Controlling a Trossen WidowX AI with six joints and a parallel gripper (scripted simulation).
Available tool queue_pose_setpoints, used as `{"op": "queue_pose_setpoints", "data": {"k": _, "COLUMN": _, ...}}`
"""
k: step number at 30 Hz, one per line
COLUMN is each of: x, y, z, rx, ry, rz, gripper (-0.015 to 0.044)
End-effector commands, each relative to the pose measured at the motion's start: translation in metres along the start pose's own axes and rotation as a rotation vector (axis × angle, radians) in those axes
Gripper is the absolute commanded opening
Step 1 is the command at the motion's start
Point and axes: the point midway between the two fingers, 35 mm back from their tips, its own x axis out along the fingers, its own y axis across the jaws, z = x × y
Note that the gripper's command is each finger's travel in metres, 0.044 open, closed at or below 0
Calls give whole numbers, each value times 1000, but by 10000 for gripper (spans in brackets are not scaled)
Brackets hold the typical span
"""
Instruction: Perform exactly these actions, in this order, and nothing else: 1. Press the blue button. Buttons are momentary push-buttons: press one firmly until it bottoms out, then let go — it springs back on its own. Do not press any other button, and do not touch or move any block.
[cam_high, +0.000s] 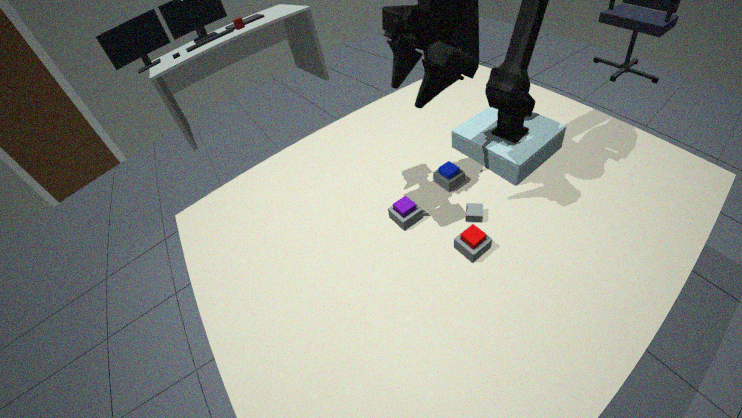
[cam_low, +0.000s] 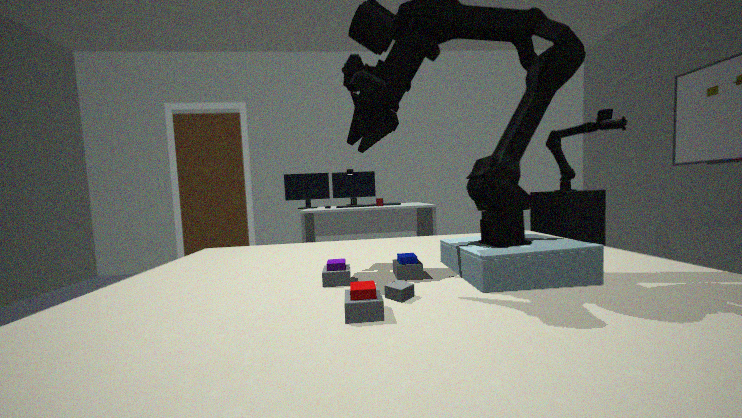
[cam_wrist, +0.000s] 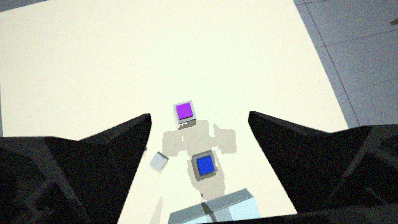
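The blue button (cam_high: 448, 169) (cam_low: 407, 258) (cam_wrist: 205, 165) sits raised in its grey housing on the table, close to the arm's pale blue base block. My gripper (cam_high: 408, 97) (cam_low: 354, 146) (cam_wrist: 201, 117) is open and empty. It hangs high above the table, tilted downward. In the wrist view the blue button shows between and below the fingertips, toward the bottom of the picture. Nothing touches the button.
A purple button (cam_high: 404, 206) (cam_low: 336, 264) (cam_wrist: 184, 110) and a red button (cam_high: 473, 236) (cam_low: 362, 290) stand farther from the base. A small grey block (cam_high: 474, 211) (cam_low: 399, 290) (cam_wrist: 159, 161) lies between the red and blue buttons. The base block (cam_high: 540, 147) (cam_low: 540, 270) (cam_wrist: 240, 205) is near the blue button.
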Motion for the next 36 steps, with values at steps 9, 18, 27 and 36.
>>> {"op": "queue_pose_setpoints", "data": {"k": 9, "x": 55, "y": -23, "z": -115, "rx": -244, "ry": 575, "rz": 53, "gripper": 400}}
{"op": "queue_pose_setpoints", "data": {"k": 18, "x": 107, "y": -24, "z": -149, "rx": -244, "ry": 575, "rz": 53, "gripper": 190}}
{"op": "queue_pose_setpoints", "data": {"k": 27, "x": 107, "y": -24, "z": -149, "rx": -244, "ry": 575, "rz": 53, "gripper": 20}}
{"op": "queue_pose_setpoints", "data": {"k": 36, "x": 110, "y": -24, "z": -151, "rx": -244, "ry": 575, "rz": 53, "gripper": 20}}
